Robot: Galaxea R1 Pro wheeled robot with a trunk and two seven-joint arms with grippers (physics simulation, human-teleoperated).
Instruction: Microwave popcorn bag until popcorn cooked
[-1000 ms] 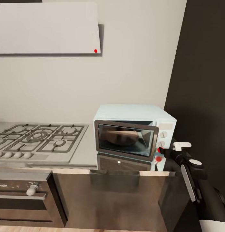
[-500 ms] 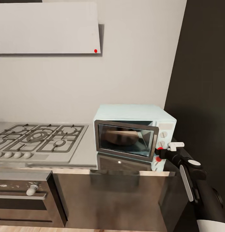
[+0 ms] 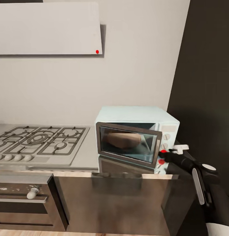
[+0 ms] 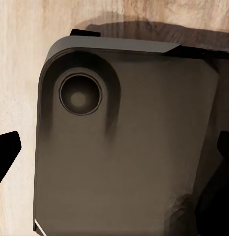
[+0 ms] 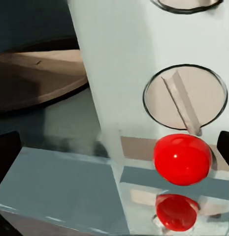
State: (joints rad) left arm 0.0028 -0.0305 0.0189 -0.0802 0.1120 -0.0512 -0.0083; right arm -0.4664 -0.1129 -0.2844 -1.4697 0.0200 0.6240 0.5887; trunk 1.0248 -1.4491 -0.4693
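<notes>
Hob point(image 3: 39, 142) sits idle at the countertop's point(image 3: 85, 157) left. The microwave point(image 3: 137, 137) door now swings slightly ajar, its right edge lifting off the frame; the turntable point(image 3: 122, 139) shows tan behind the glass. Right gripper point(image 3: 170, 153), fingers spread, has dropped back from the red light point(image 5: 182, 158) — heating may be over.

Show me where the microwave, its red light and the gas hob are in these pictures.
microwave point(image 3: 134, 114): head view, on its pale top.
red light point(image 5: 182, 159): right wrist view, middle of the dome.
gas hob point(image 3: 39, 139): head view, centre burner grate.
</notes>
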